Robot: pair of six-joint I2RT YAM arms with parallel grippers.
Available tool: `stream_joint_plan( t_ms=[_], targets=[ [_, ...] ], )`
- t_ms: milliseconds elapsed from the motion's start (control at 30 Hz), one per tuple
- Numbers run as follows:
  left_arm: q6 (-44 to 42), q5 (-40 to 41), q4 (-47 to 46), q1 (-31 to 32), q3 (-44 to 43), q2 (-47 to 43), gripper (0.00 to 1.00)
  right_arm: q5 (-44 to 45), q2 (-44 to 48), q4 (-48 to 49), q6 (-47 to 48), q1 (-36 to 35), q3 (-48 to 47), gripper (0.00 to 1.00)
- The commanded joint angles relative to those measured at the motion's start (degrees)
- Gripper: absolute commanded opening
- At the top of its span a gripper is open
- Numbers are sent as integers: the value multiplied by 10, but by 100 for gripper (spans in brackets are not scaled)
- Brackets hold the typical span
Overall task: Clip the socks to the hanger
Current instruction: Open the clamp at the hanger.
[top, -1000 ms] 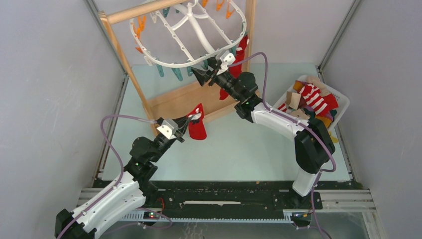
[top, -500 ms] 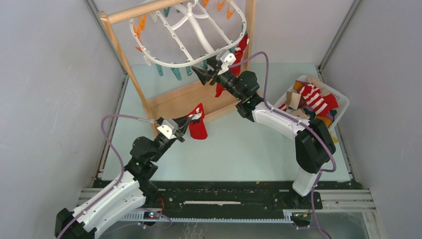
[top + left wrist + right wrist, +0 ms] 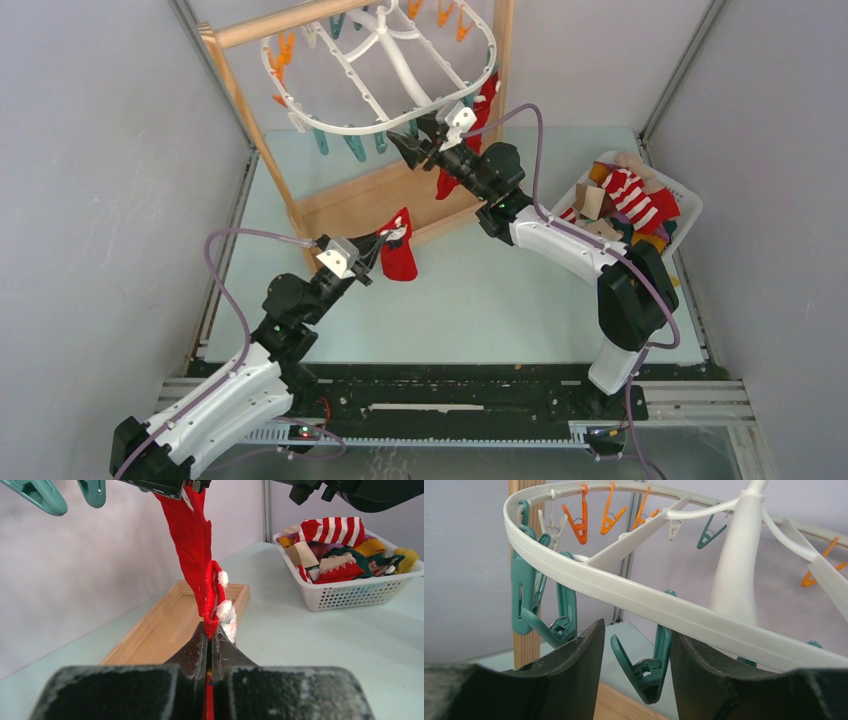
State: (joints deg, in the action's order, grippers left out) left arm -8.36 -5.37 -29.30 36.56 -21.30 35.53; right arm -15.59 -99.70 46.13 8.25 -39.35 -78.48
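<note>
The white oval hanger (image 3: 385, 60) hangs from the wooden stand, with orange and teal clothespins round its rim. My right gripper (image 3: 408, 143) is open under the near rim (image 3: 624, 591), its fingers either side of a teal clothespin (image 3: 649, 666) without squeezing it. My left gripper (image 3: 378, 248) is shut on a red sock (image 3: 398, 255) with white trim (image 3: 214, 597), held above the table in front of the stand. Another red sock (image 3: 485, 100) hangs clipped at the hanger's right side; it also shows in the left wrist view (image 3: 192, 535).
The wooden stand's tray base (image 3: 365, 200) lies under the hanger, its post (image 3: 250, 130) at the left. A white basket (image 3: 690, 212) at the right holds several socks, among them a red-and-white striped one (image 3: 630, 195). Grey walls close in both sides.
My right gripper has risen slightly toward the hanger's rim and now straddles the teal clothespin. The left gripper and its red sock have not moved.
</note>
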Motion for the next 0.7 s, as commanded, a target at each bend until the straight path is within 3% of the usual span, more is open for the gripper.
stream_joint_plan(
  t_ms=[0, 133, 400, 667],
  targets=[
    [11, -9, -26, -4, 13, -5, 0, 0, 32, 20, 15, 1, 1, 55],
    [14, -10, -25, -4, 13, -5, 0, 0, 33, 15, 19, 1, 1, 47],
    [31, -4, -27, -6, 3, 13, 0, -17, 44, -1, 15, 2, 0, 19],
    [150, -91, -65, -91, -60, 97, 0, -78, 65, -77, -109, 20, -16, 11]
  ],
)
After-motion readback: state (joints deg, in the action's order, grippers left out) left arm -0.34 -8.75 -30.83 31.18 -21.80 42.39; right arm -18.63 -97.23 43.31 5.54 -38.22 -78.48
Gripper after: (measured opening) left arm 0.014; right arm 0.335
